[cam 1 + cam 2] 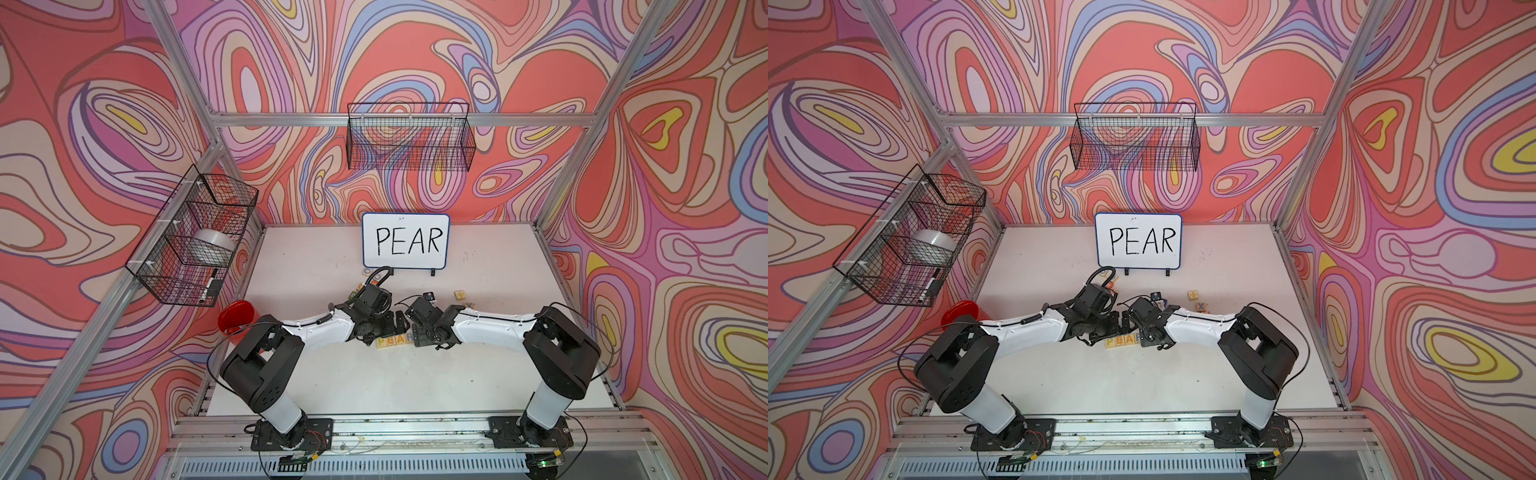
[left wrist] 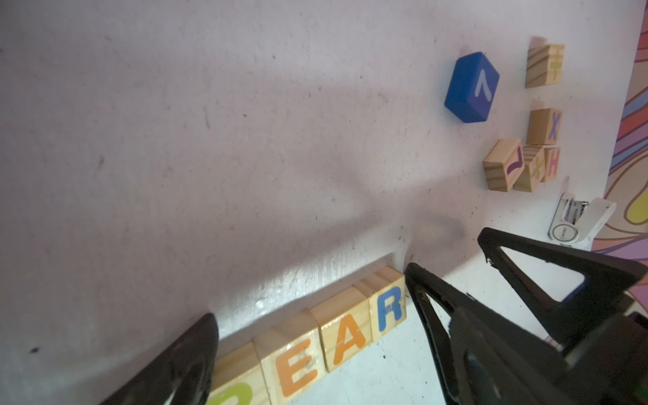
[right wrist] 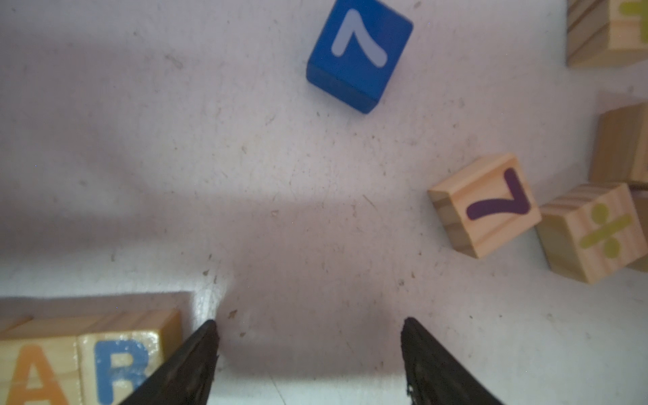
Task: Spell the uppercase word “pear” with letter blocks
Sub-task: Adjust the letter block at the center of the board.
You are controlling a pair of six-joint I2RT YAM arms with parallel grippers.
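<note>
Seemingly done, the letter blocks touch in a row reading PEAR, with left hand and right hand wide, empty.

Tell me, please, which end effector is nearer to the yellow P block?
Left. The left end effector has a finger right by the P block; the right end effector sits beyond the R block, at the row's opposite end.

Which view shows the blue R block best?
The left wrist view: the R block shows its whole blue letter sharply, right beside the A block. The right wrist view shows it blurred, partly behind a jaw and cut by the picture's edge. In both top views it is tiny and hard to read.
</note>
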